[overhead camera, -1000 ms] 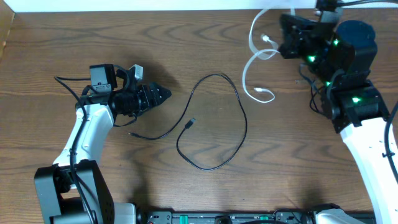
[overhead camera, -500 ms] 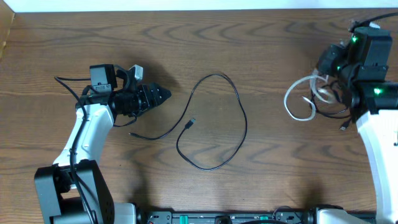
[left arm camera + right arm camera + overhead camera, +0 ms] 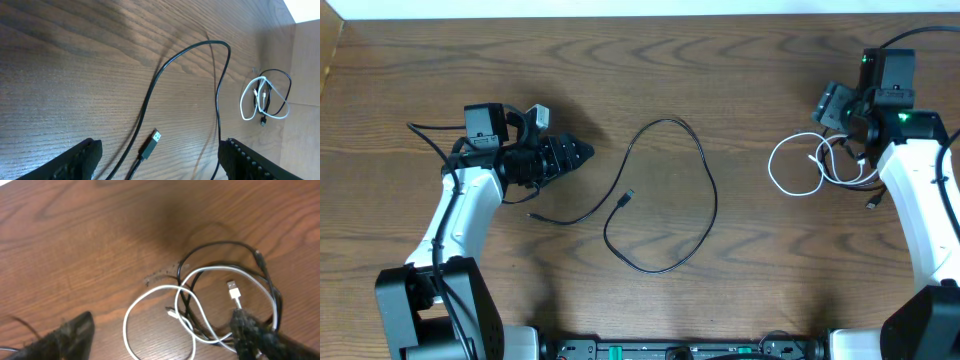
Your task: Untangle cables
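A small bundle of cables, one white cord looped with a thin black cord, lies on the table at the right. In the right wrist view the white loops and the black cord lie on the wood below my right gripper, which is open; its right finger hides part of the bundle. My right gripper hovers just behind the bundle. A long black cable with a USB plug lies in a wide loop mid-table. My left gripper is open, empty, near that plug.
The wooden table has its back edge along the top of the overhead view. The left arm stretches over the left side and the right arm over the right side. The right arm's own thick black wires hang near its wrist.
My right arm came down from the back right with the white cord, opened and let the bundle go onto the table. The left arm and the long black cable have not moved.
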Tool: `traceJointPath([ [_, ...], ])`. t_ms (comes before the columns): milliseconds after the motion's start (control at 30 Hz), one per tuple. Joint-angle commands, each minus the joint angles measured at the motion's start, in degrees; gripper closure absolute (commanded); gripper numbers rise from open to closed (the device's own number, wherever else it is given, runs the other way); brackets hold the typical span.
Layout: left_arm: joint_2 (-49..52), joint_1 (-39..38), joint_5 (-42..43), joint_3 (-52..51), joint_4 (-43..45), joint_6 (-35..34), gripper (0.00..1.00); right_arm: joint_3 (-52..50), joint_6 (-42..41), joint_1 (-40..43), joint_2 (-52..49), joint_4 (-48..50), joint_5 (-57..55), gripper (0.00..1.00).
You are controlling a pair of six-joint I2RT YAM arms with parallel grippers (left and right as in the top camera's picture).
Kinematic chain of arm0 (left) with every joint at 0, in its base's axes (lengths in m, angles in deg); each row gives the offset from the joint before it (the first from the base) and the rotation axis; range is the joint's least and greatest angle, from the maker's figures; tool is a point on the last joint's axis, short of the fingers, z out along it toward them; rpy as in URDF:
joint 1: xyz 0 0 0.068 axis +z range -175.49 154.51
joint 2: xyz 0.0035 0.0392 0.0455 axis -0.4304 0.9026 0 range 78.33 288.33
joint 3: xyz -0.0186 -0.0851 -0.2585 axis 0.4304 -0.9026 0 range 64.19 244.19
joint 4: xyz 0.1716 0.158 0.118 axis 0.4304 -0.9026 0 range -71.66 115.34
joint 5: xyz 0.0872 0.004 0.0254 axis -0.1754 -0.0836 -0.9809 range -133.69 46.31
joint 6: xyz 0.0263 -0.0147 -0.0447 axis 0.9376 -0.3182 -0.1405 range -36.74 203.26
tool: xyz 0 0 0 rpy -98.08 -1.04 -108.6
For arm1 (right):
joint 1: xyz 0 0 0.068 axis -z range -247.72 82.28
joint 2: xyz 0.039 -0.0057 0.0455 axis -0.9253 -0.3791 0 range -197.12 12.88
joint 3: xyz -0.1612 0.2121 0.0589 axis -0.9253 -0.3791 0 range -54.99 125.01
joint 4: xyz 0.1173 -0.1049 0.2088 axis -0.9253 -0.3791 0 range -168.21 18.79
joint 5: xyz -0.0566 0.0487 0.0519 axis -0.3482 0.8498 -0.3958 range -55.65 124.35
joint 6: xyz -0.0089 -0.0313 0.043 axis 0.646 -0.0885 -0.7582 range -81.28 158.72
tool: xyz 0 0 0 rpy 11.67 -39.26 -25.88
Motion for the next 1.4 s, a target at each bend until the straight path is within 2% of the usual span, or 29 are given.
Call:
traceJointPath([
  [0, 0.33, -0.24, -0.74, -0.48, -0.15, 1.36, 0.21, 0.17, 2.84, 0.07, -0.68, -0.68, 5.51, 0.07],
  [167, 0.33, -0.24, -0.74, -0.48, -0.15, 1.36, 0.21, 0.17, 11.23, -1.05, -0.79, -0.09, 17.38, 0.01],
  [333, 0.33, -0.24, -0.74, -0.48, -0.15, 1.36, 0.21, 0.17, 19.96, -3.89, -1.75, 0.50, 27.39, 0.01],
  [467, 0.35, -0.24, -0.74, -0.48, -0.17, 1.38, 0.21, 0.17, 23.78, -6.99, -3.76, 0.72, 31.76, 0.01],
  [1000, 0.33, -0.24, -0.76, -0.50, -0.17, 1.38, 0.21, 0.17, 25.29, -21.22, -18.62, 8.02, 31.78, 0.01],
  [1267, 0.35, -0.48, -0.79, -0.52, -0.15, 1.40, 0.21, 0.17, 25.27, -22.53, -24.33, 18.95, 28.20, 0.11],
  [1333, 0.33, -0.48, -0.79, -0.52, -0.15, 1.38, 0.21, 0.17, 25.27, -22.53, -25.88, 22.58, 27.98, 0.01],
  [1367, 0.35, -0.50, -0.79, -0.52, -0.15, 1.38, 0.21, 0.17, 25.27, -22.53, -26.73, 24.70, 27.43, 0.01],
])
